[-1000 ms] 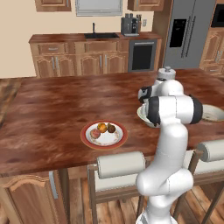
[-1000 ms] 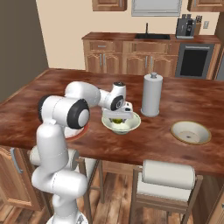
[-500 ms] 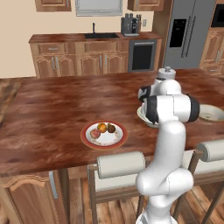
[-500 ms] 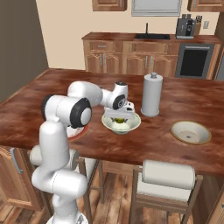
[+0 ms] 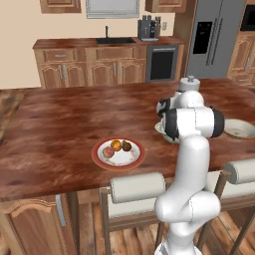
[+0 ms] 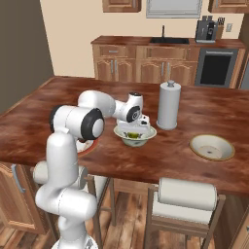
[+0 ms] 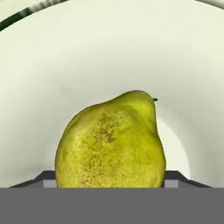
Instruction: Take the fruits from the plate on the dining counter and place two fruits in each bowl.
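A yellow-green fruit [image 7: 111,140] sits between the two dark fingertips of my gripper [image 7: 111,181], which is shut on it. It hangs low inside the deep cream-white bowl [image 7: 109,52]. From the right base view the gripper [image 6: 138,124] dips into this bowl [image 6: 146,137] on the dining counter [image 6: 58,104]. The red-rimmed plate [image 5: 97,156] lies to the left and carries a pinkish red fruit [image 5: 108,152], an orange fruit [image 5: 116,145] and a dark brown fruit [image 5: 127,146]. The tan-rimmed bowl [image 6: 211,147] stands to the right with no fruit in it.
A tall grey paper towel roll [image 6: 168,105] stands just behind the cream bowl. Padded stools [image 6: 187,194] line the counter's near edge. The back wall holds cabinets, a sink and a coffee machine [image 6: 206,29].
The arm has leaned slightly further toward the cream bowl. The yellow-green fruit stays in the gripper.
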